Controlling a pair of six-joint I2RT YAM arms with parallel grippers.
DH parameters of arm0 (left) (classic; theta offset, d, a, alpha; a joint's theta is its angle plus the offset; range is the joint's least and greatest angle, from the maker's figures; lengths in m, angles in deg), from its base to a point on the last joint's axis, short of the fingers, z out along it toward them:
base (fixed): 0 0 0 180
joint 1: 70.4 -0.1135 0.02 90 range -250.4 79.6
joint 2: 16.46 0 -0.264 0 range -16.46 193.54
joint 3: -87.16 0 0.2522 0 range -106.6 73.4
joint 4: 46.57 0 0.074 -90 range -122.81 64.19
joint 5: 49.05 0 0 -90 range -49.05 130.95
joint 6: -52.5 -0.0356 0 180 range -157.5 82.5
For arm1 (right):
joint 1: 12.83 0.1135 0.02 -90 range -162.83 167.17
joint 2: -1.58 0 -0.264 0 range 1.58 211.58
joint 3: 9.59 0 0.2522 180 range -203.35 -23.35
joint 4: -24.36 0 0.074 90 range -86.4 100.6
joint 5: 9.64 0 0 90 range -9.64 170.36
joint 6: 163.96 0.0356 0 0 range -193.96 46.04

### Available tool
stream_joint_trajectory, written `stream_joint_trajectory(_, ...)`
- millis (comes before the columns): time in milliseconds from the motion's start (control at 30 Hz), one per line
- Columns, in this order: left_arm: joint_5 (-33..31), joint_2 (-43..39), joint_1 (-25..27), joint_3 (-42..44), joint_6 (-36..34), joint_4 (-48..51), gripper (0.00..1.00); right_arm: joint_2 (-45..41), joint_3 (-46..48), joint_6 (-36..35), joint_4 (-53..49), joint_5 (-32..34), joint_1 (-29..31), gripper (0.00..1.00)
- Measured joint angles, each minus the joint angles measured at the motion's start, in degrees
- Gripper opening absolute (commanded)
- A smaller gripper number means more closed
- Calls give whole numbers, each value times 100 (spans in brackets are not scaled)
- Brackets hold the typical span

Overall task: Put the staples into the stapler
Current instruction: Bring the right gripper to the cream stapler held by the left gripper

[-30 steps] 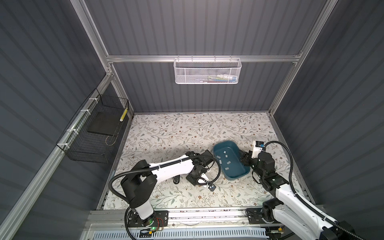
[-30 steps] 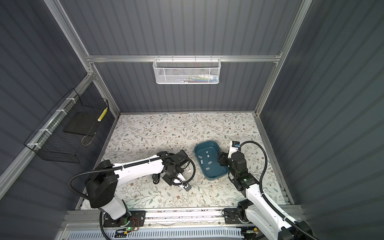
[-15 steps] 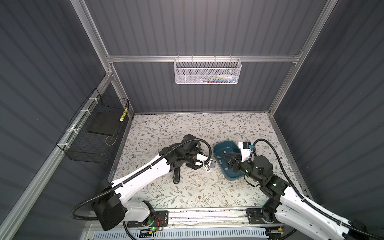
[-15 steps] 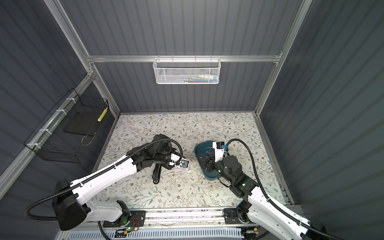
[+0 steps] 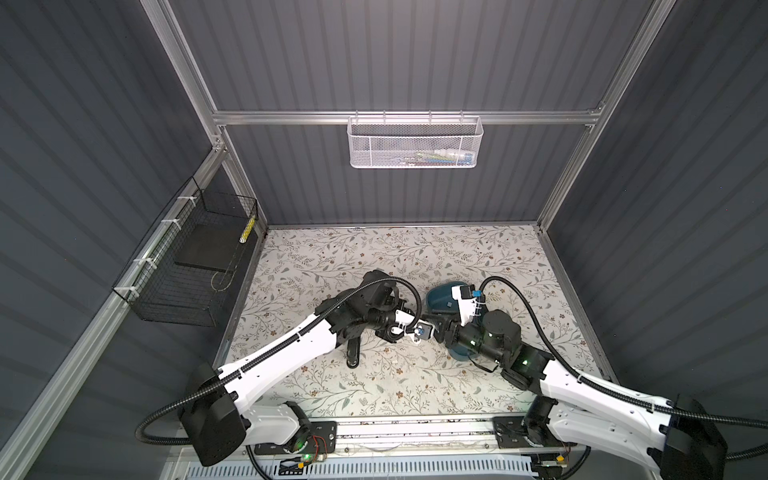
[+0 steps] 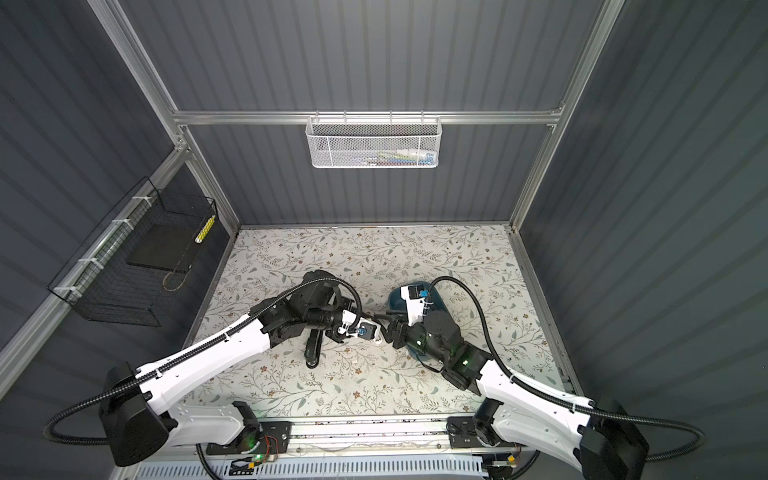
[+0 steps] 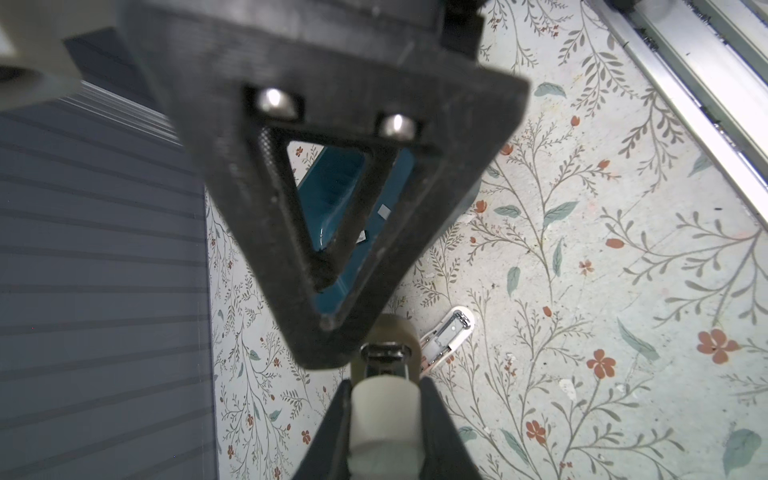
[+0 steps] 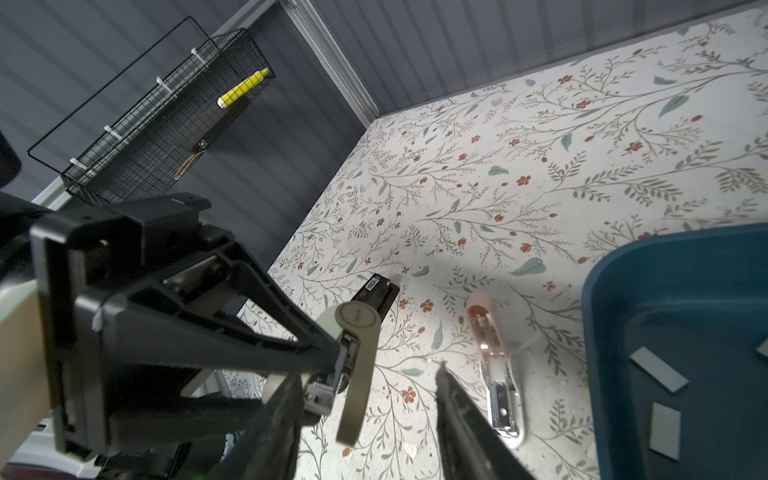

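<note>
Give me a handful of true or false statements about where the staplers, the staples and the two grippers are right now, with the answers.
1. The left gripper is shut on a beige stapler. True.
2. The staples lie loose on the floral table. False: they lie inside the blue tray.
3. The right gripper holds a strip of staples. False: its jaws stand apart and no strip is between them.
4. A black stapler lies on the table. True.
5. A pale stapler lies on the table near the blue tray. True.
</note>
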Motion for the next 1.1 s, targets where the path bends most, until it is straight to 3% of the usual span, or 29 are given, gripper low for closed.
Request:
stream_joint_trajectory(700,264,-9,-4,0,131,94,0,640,-4,229,557,136,83,44)
stream_joint_trajectory(1100,-157,-11,0,0,350,22,0,616,-4,262,509,160,111,44)
